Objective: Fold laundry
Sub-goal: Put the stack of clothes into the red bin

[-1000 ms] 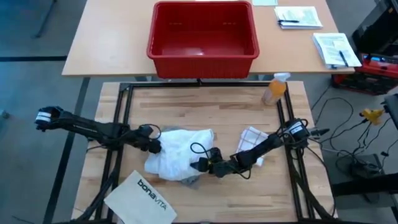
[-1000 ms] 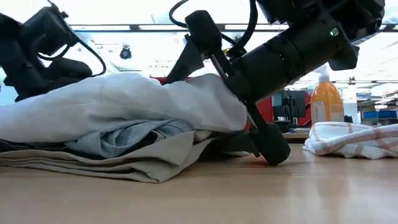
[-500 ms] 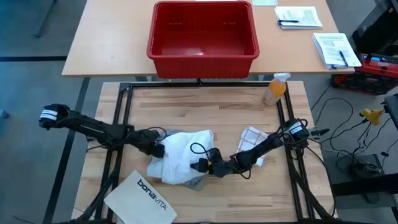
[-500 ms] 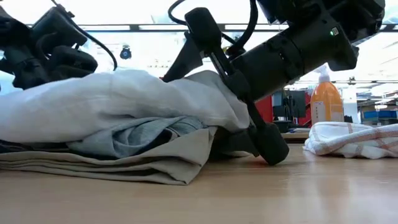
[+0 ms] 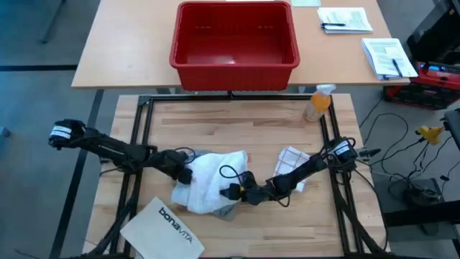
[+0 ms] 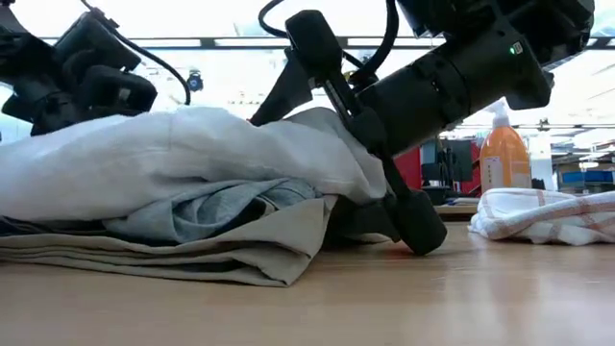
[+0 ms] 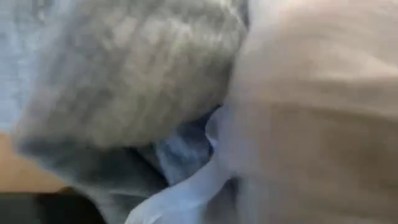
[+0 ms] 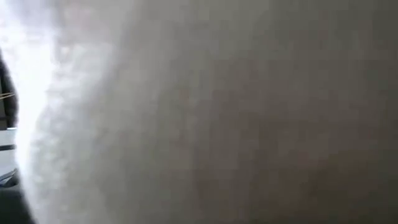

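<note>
Now both claws, left claw (image 5: 185, 175) and right claw (image 5: 231, 191), flank the laundry (image 5: 210, 180).

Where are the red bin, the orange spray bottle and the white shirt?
red bin (image 5: 234, 66), high view, front wall.
orange spray bottle (image 6: 503, 156), low view, body.
white shirt (image 6: 183, 159), low view, top fold.

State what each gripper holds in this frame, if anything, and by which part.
It cannot be told. The left gripper and right gripper press into opposite sides of the laundry pile, and cloth hides both.
</note>
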Robot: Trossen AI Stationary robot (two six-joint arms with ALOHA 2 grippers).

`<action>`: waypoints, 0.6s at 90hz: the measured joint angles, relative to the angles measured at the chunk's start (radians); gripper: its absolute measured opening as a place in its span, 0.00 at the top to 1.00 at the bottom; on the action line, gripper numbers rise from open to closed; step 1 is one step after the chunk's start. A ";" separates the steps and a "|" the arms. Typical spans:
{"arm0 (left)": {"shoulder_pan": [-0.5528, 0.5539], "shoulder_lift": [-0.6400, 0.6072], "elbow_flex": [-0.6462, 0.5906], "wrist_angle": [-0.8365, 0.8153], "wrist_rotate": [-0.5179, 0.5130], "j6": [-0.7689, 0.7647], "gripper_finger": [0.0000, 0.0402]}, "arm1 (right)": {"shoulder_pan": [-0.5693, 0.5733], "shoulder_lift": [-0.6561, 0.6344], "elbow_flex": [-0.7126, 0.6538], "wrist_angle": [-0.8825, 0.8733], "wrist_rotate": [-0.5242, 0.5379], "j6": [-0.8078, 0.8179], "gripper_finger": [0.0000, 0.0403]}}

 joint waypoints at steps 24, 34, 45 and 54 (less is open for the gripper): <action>0.000 0.003 0.000 0.020 -0.003 0.008 0.91 | 0.000 -0.001 0.000 0.003 -0.018 -0.041 0.02; 0.000 -0.009 0.000 0.044 0.002 0.005 0.91 | -0.001 -0.002 0.000 0.003 -0.028 -0.056 0.10; 0.000 -0.046 0.000 0.060 0.010 -0.001 0.91 | -0.001 -0.005 0.000 0.001 -0.028 -0.072 0.26; 0.000 -0.076 0.000 0.059 0.010 -0.005 0.91 | -0.004 -0.005 0.000 -0.001 -0.025 -0.072 0.44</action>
